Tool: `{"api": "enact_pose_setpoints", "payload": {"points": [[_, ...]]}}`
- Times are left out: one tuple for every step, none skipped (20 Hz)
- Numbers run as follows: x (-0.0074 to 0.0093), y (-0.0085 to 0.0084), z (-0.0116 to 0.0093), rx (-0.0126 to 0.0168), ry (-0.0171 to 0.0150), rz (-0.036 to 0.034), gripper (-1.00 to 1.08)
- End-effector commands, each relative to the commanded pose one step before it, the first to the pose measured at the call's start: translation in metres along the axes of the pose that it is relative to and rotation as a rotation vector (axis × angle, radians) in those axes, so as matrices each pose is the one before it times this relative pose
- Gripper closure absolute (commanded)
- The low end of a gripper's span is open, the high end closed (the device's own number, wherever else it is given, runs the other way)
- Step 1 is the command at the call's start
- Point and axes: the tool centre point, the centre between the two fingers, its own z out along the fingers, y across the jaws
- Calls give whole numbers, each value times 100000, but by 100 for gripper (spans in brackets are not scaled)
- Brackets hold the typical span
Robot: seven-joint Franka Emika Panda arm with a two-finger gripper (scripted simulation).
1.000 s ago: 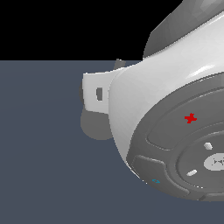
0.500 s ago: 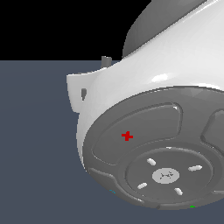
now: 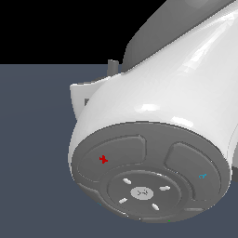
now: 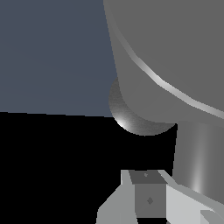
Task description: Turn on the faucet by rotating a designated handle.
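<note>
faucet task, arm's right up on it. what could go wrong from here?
1. The arm fills the exterior view and hides the faucet there, so contact can't be checked from outside.
2. In the wrist view the gripper sits very close to the thick faucet body. It may shove the body rather than the handle, which I can't clearly pick out.
3. The jaw opening isn't visible, so a missed grasp is possible.

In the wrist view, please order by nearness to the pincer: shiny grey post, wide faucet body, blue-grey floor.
1. Post, just beside the pincer.
2. Faucet body, at the post's far end.
3. Floor, behind both.
</note>
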Motion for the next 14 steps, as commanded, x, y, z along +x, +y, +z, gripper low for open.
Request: {"api": "enact_pose_setpoints", "payload": {"points": [[-1436, 4229, -222, -5985, -768, 2901, 108], [-157, 481, 1, -407, -355, 127, 108], [-154, 477, 2, -400, -349, 125, 108], [-155, 475, 1, -402, -351, 126, 108], [-153, 471, 2, -397, -347, 124, 108], [-153, 469, 1, -397, -347, 124, 108], [-151, 465, 2, -392, -343, 122, 108], [-151, 463, 2, -392, -343, 122, 108], [-149, 459, 3, -387, -339, 120, 108], [-150, 457, 2, -387, -339, 120, 108], [-148, 454, 3, -383, -336, 119, 108], [-148, 452, 3, -382, -335, 118, 108], [-147, 449, 3, -380, -334, 117, 108], [-146, 447, 3, -378, -333, 117, 108]]}}
